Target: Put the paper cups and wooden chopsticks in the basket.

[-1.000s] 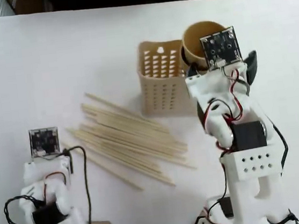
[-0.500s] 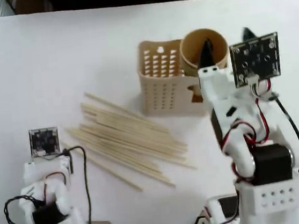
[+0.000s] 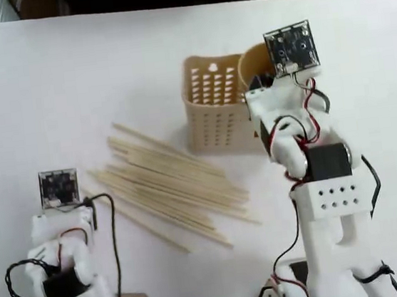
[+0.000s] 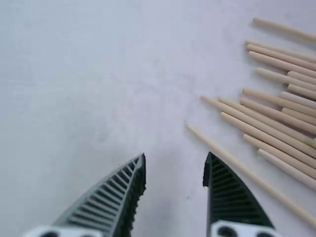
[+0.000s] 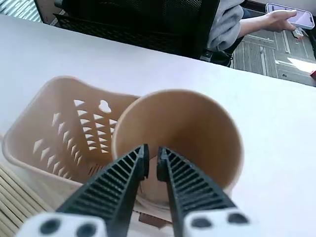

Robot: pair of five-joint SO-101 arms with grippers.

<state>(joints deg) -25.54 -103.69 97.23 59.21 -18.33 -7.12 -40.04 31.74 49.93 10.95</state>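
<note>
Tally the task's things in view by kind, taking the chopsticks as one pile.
paper cup: 1
basket: 1
chopstick pile: 1, the sticks overlap too much to count singly
Total: 3

Left gripper (image 4: pixel 175 155) low and drawn back, jaws wide apart — right gripper (image 5: pixel 152 148) well forward, jaws almost together.

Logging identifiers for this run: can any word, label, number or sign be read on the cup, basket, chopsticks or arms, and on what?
No text can be read.
paper cup: brown marking low on its side, too blurred to read.
basket: no print, just cut-out holes.
chopsticks: plain wood.
camera board on an arm's wrist: any markings too small to read.
</note>
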